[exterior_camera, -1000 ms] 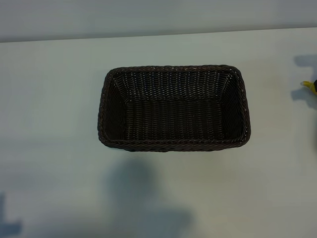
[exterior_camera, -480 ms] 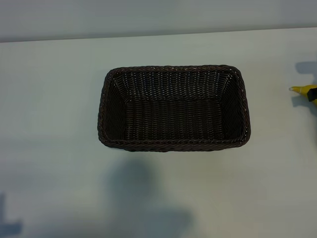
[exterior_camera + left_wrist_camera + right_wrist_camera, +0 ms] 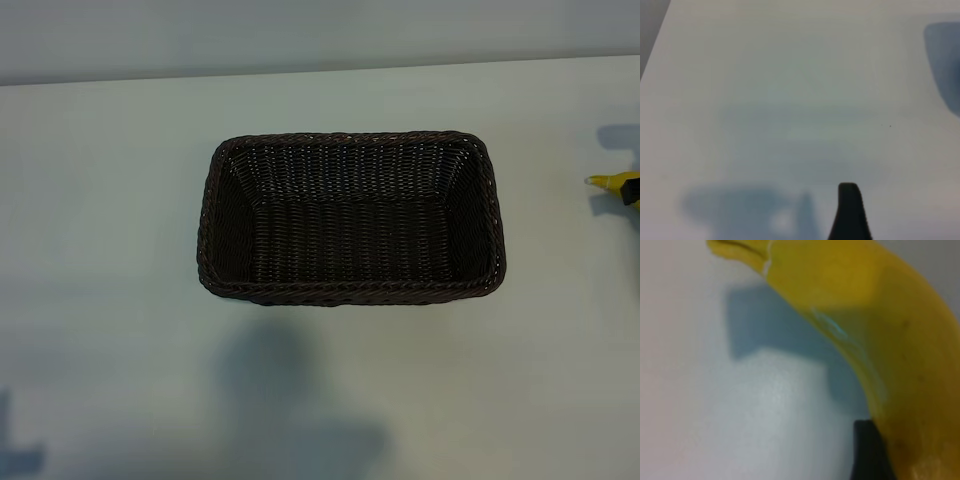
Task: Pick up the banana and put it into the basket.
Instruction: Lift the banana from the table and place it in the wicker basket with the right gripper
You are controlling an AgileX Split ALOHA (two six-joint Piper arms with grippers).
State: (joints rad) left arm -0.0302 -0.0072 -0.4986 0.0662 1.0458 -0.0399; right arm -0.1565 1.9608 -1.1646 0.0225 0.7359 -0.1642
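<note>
Right jaws closing in on the banana at the counter's right edge

I see the banana (image 3: 875, 335) at the right edge of the counter (image 3: 110, 200), well apart from the basket (image 3: 350, 295) at mid-counter; one finger (image 3: 867, 452) of my right gripper touches its side, but I cannot tell if the jaws are clamped. The right arm is nearer; my left gripper (image 3: 850, 215) is idle, jaws apart.

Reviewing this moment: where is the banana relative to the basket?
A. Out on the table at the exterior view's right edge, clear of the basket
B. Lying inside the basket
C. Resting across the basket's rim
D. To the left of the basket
A: only the banana tip shows at the right edge, apart from the basket, whose inside holds nothing.
</note>
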